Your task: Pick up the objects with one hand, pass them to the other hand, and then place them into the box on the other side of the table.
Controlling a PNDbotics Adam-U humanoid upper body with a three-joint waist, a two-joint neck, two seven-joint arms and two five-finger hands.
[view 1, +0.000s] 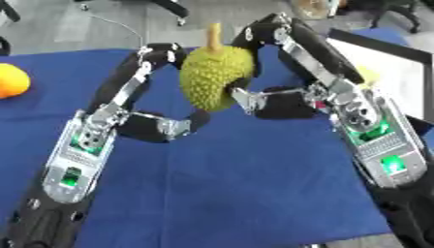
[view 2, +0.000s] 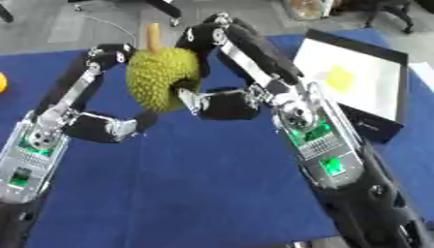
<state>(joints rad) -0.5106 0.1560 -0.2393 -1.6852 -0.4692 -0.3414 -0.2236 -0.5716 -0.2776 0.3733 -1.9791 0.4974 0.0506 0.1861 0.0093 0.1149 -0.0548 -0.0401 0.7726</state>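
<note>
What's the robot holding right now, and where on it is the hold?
A spiky green durian, held in the right hand above the blue cloth: the left hand is open beside it, the right hand grips its upper right side and lower right.

Blue-clothed table (view 1: 237, 193); orange fruit (view 1: 12, 80) at far left, black box (view 2: 356, 77), white inside, at far right.
</note>
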